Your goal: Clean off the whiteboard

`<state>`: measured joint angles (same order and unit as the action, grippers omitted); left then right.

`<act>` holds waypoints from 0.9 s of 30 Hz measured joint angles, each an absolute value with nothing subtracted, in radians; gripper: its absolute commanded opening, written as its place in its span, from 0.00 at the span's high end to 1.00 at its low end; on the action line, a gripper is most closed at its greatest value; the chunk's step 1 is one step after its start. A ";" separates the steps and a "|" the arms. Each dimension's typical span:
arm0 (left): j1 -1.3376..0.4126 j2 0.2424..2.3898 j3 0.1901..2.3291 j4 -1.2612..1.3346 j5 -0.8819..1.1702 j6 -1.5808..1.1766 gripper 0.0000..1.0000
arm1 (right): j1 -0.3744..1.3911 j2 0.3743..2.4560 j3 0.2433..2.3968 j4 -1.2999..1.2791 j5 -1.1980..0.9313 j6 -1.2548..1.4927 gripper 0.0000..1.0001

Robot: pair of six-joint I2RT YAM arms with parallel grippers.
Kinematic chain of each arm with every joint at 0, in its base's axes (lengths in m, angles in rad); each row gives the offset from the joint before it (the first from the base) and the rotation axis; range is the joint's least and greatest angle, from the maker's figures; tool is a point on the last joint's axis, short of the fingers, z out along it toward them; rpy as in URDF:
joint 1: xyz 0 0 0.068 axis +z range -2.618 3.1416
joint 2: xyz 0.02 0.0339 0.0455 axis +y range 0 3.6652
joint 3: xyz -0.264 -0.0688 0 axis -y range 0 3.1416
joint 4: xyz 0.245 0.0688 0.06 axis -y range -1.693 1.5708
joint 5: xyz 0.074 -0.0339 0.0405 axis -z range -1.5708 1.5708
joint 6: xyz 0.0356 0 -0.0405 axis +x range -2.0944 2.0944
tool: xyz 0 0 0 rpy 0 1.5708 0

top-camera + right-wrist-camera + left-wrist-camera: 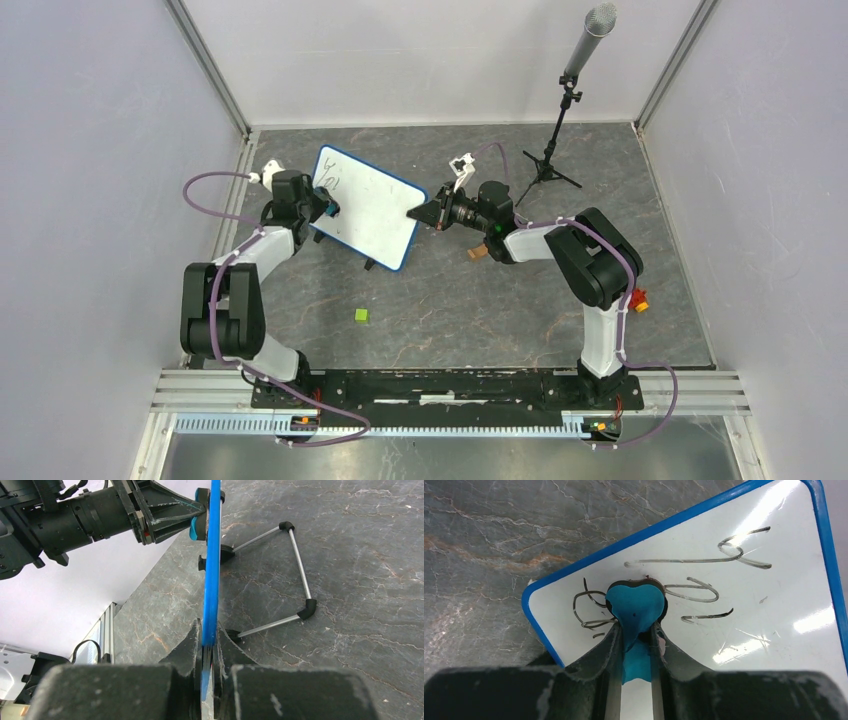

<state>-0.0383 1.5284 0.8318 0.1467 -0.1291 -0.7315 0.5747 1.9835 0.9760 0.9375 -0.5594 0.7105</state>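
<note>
Wiping step: as I judge it, I am mid-erase, with the pad on the board and writing around it not yet cleared.
Left end effector (636, 632): my fingers are clamped on a teal eraser (635, 605), and its rounded head is pressed flat against the white face.
Right end effector (209, 639): my jaws are closed on the blue edge of the whiteboard (370, 200), steadying it from the far side.
Whiteboard place: upper centre of the top view, between my two end effectors, propped on a wire stand (295, 575) whose black feet rest on the table (450, 300).
Writing (704, 560): thin black strokes run from the eraser toward the upper right of the left wrist view, with a small loop at its left.
Next move: I think it calls for sweeping the eraser across the long strokes toward the upper right with steady pressure, then returning for the loop, while my right hold keeps the board from tipping or sliding.
Table surface: dark grey, marbled and matt. A green cube (361, 315) sits at lower centre, well apart from the board.
Room: pale walls close in on three sides with metal posts in the back corners. A microphone stand (560, 120) is at upper right, and a metal rail runs along the bottom.
</note>
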 measured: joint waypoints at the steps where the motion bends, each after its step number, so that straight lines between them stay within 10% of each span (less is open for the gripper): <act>1: -0.028 1.529 0.830 0.145 -0.121 -0.741 0.84 | 0.576 1.983 0.976 0.942 -0.561 0.709 1.00; 27: -0.081 1.612 1.121 0.036 -0.060 -0.747 0.85 | 0.580 1.990 0.982 0.952 -0.570 0.701 1.00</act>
